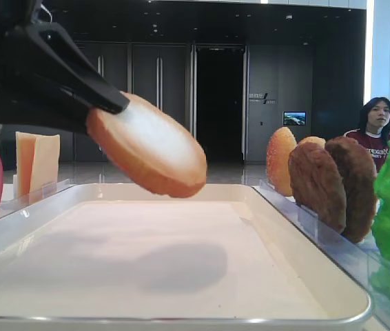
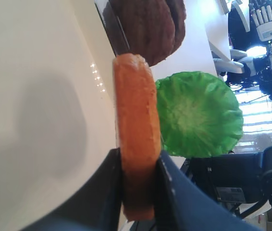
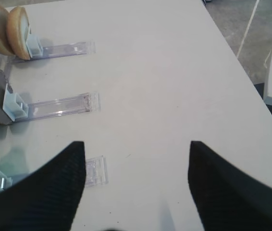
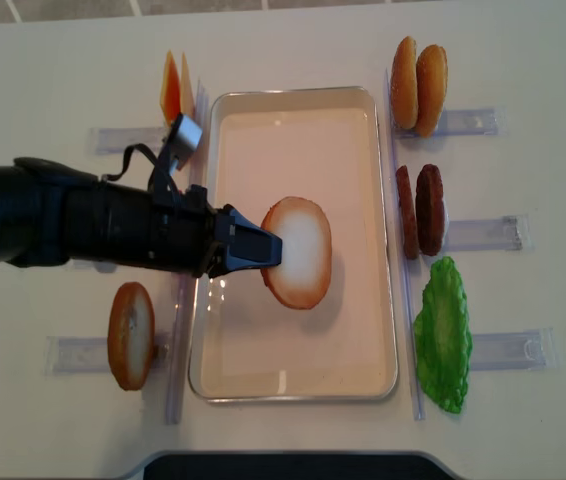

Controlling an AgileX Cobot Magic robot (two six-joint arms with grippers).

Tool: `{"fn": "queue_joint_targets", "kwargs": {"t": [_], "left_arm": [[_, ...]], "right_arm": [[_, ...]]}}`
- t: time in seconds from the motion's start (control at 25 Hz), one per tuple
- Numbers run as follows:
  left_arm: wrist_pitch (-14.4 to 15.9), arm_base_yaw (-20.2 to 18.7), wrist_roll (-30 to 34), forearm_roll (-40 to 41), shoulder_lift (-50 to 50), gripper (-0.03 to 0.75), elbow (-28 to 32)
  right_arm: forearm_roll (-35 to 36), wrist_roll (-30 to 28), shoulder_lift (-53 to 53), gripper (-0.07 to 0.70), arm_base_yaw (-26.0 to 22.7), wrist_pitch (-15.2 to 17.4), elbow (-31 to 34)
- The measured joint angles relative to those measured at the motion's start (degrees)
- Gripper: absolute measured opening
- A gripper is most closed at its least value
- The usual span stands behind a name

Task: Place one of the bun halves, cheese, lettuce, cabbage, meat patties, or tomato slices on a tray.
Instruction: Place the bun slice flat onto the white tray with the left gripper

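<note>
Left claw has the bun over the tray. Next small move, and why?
Probably lower straight down, then release. The left claw is shut on the bun, which hangs tilted above the tray, clear of its floor: its shadow lies separately below in the low front view. It is already over the tray's middle, so no sideways shift looks needed.

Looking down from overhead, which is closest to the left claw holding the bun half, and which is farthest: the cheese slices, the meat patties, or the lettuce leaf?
Measured from the left gripper in the overhead view:
1. Cheese slices, upper left, beside the tray's left rim.
2. Meat patties, right of the tray, about level with the gripper.
3. Lettuce leaf, lower right.
</note>
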Motion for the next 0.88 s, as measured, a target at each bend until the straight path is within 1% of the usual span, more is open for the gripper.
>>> {"fn": "queue_joint_targets", "kwargs": {"t": [0.12,0.24,0.32,0.48,0.6,0.72,0.88], "left_arm": [[0.3,0.0,2.6,-2.9,3.2,0.142,-0.2],[2.2,0.0,4.2,-5.1,6.3,0.142,-0.4],[3.0,0.0,4.7,-6.2,8.2,0.142,-0.5],[3.0,0.0,4.9,-7.6,9.8,0.142,-0.5],[1.6,-1.0,4.1,-8.4,9.8,0.141,-0.5],[-1.0,-2.9,3.6,-9.0,9.9,0.141,-0.5],[-2.4,-3.3,3.1,-9.3,10.5,0.141,-0.5]], "right_arm": [[0.0,0.0,0.0,0.467,0.0,0.0,0.0],[0.0,0.0,0.0,0.467,0.0,0.0,0.0],[0.0,0.0,0.0,0.467,0.0,0.0,0.0],[0.0,0.0,0.0,0.467,0.0,0.0,0.0],[0.0,0.0,0.0,0.467,0.0,0.0,0.0],[0.0,0.0,0.0,0.467,0.0,0.0,0.0],[0.0,0.0,0.0,0.467,0.0,0.0,0.0]]}}
